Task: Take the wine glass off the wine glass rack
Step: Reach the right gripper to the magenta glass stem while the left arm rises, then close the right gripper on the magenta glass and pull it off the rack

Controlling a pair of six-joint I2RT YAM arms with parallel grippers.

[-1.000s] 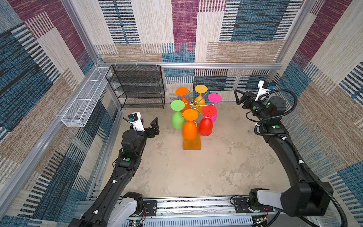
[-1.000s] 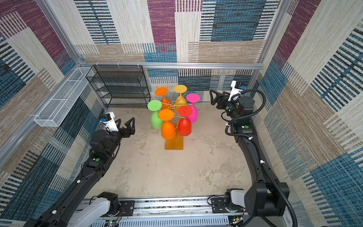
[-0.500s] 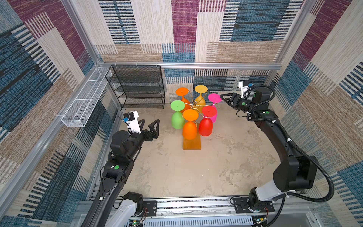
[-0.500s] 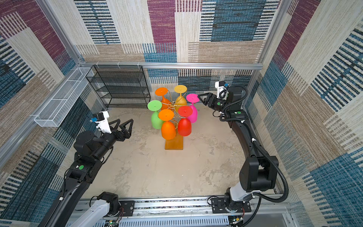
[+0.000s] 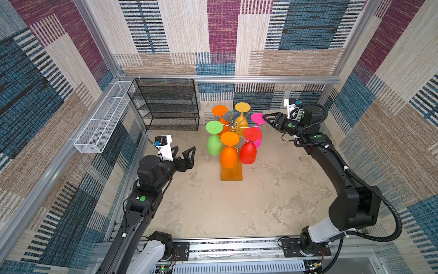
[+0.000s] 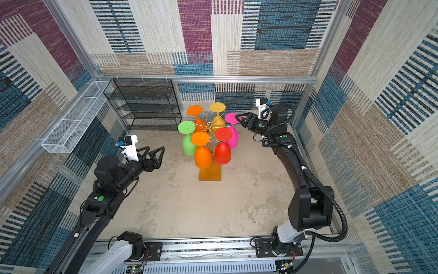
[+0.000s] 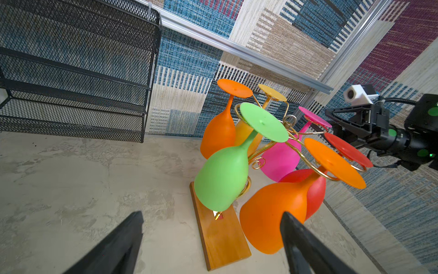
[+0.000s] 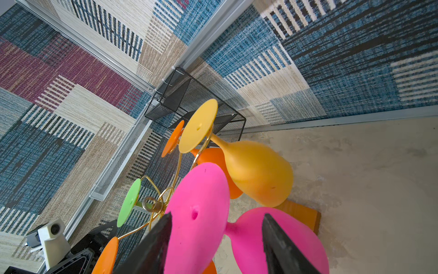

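The wine glass rack (image 5: 234, 125), gold wire on an orange-brown wooden base (image 5: 231, 174), stands mid-floor with several coloured glasses hung upside down. My right gripper (image 5: 265, 118) (image 6: 238, 117) reaches the pink wine glass (image 5: 257, 142) at the rack's right. In the right wrist view its fingers (image 8: 156, 239) straddle the pink foot disk (image 8: 199, 189) and stem, with a gap showing on the bowl side; the right gripper (image 8: 217, 214) is closing. My left gripper (image 5: 186, 149) (image 7: 212, 213) is open and holds nothing, left of the rack, facing the green glass (image 7: 222, 178).
A black mesh shelf (image 5: 166, 104) stands against the back wall. A white wire basket (image 5: 102, 118) hangs on the left wall. Other glasses on the rack are green (image 5: 214, 142), orange (image 5: 228, 155), red (image 5: 248, 151) and yellow (image 5: 242, 108). Fabric walls close in all around.
My right gripper swung in from the right wall to the pink glass's foot, and its jaws have narrowed around it. The left arm shifted slightly, still open.
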